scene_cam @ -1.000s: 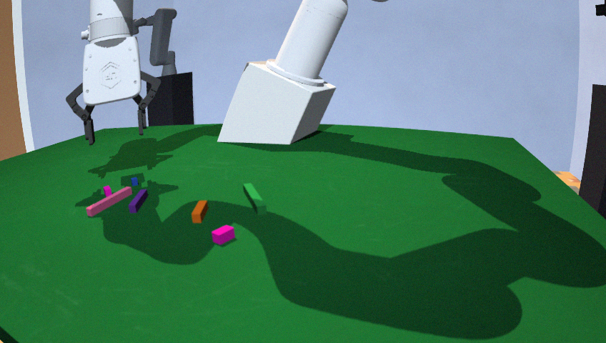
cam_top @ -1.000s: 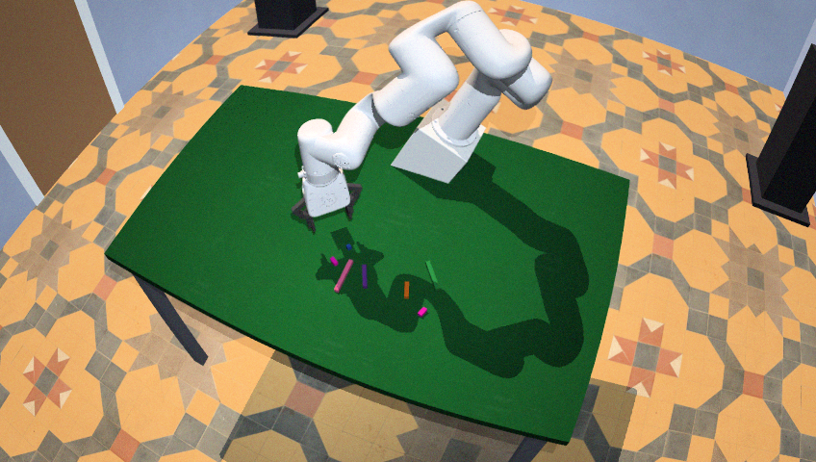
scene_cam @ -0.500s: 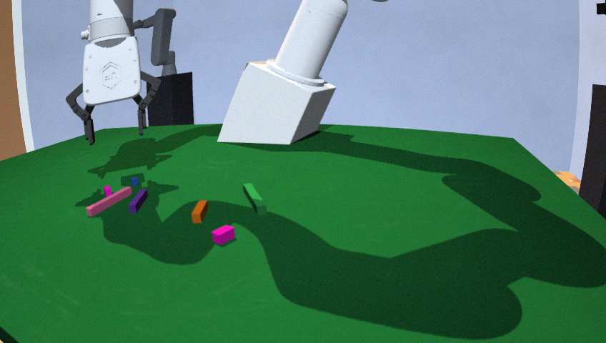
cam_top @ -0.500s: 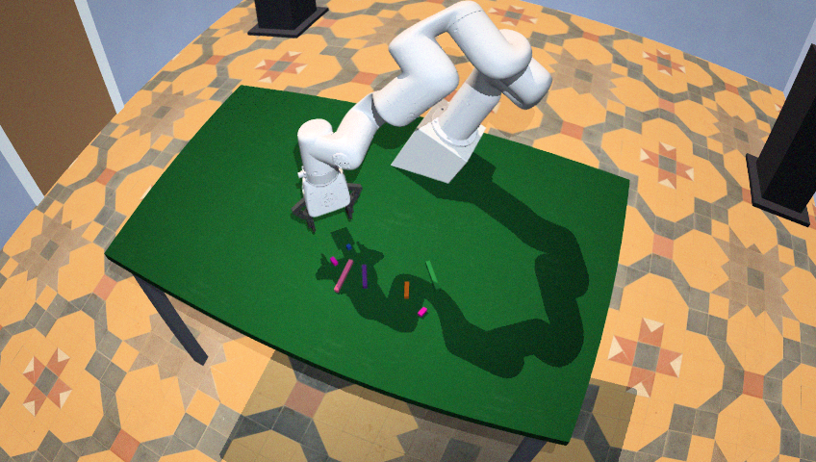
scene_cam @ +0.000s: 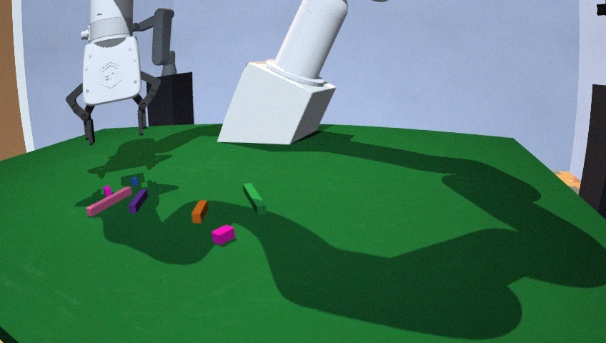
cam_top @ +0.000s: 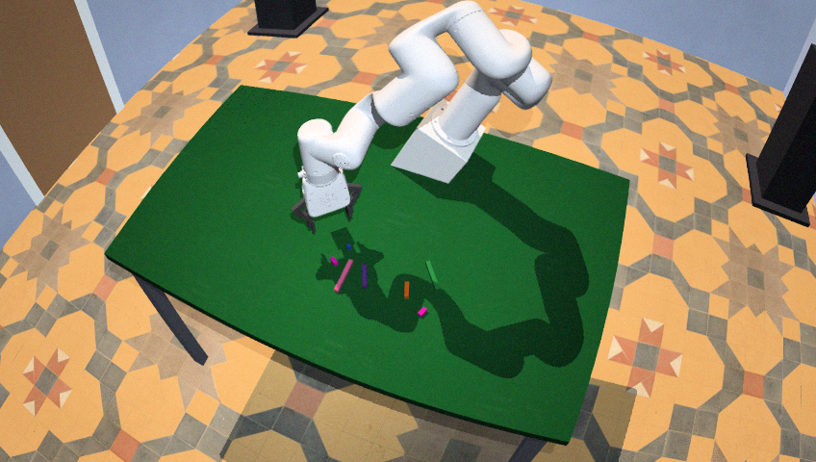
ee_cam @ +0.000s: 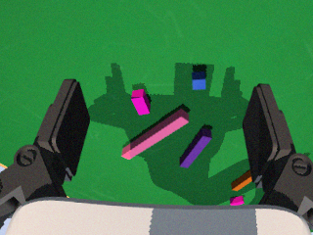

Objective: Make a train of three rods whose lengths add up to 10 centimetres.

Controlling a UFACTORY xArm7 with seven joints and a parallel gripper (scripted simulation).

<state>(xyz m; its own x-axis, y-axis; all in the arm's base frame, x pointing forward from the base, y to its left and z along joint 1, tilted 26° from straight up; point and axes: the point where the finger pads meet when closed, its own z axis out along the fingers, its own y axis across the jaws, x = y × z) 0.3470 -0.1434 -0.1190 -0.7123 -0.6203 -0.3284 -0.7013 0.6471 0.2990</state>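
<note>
Seven rods lie apart on the green table. A blue rod (cam_top: pixel 348 246) (scene_cam: pixel 134 181) (ee_cam: pixel 199 80), a magenta rod (cam_top: pixel 333 261) (scene_cam: pixel 107 191) (ee_cam: pixel 140 102), a long pink rod (cam_top: pixel 344 275) (scene_cam: pixel 108 201) (ee_cam: pixel 156 133) and a purple rod (cam_top: pixel 364 275) (scene_cam: pixel 138 200) (ee_cam: pixel 196 147) form a close group. An orange rod (cam_top: pixel 406 289) (scene_cam: pixel 199 211) (ee_cam: pixel 242 180), a green rod (cam_top: pixel 431 270) (scene_cam: pixel 254 197) and a second magenta rod (cam_top: pixel 422 311) (scene_cam: pixel 223 234) (ee_cam: pixel 237 200) lie further right. My gripper (cam_top: pixel 330 219) (scene_cam: pixel 114 129) (ee_cam: pixel 165 101) is open and empty, hanging well above the table behind the close group.
The arm's white base (cam_top: pixel 438 145) (scene_cam: pixel 276 106) stands at the back of the table. The table's left edge is well away from the gripper. Black stands (cam_top: pixel 787 148) are on the floor beyond the table.
</note>
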